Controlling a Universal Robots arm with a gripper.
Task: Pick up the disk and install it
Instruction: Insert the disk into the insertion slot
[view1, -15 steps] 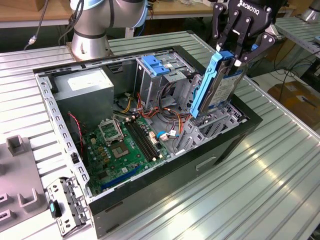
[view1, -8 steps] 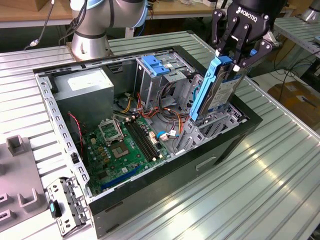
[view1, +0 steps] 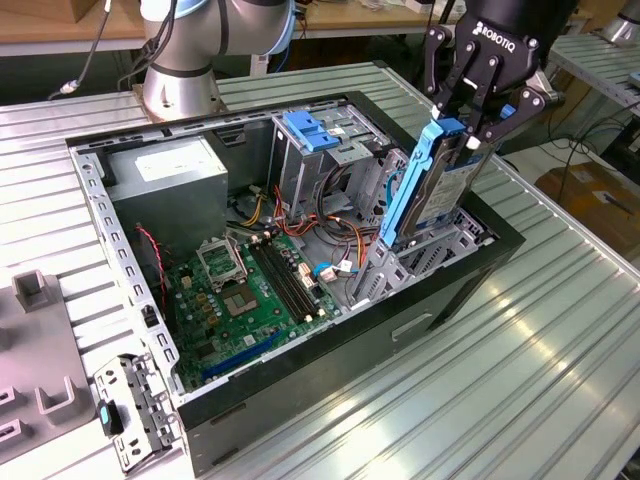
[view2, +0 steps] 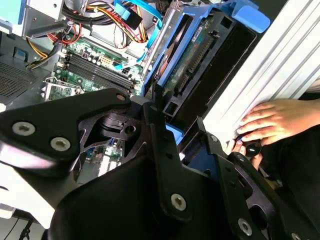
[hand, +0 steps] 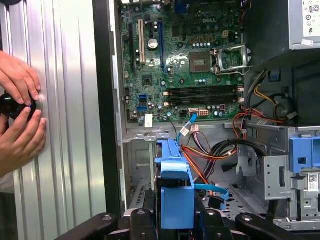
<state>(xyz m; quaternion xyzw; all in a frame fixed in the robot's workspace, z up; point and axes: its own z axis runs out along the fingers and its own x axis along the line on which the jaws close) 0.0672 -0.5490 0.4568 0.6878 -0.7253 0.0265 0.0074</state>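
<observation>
The disk, a silver drive in blue plastic side rails, stands tilted on edge over the open computer case. Its lower end reaches down into the drive bay at the case's end on the exterior view's right. My gripper is shut on the disk's upper end, one black finger on each side. In the second wrist view the disk runs away from the fingers toward the bay. The first wrist view has the blue rail clamped between the fingers.
Inside the case are the green motherboard, a grey power-supply box, a metal cage with a blue latch and loose cables. A person's hands rest on the ribbed table beside the case. A metal bracket lies at the exterior view's left.
</observation>
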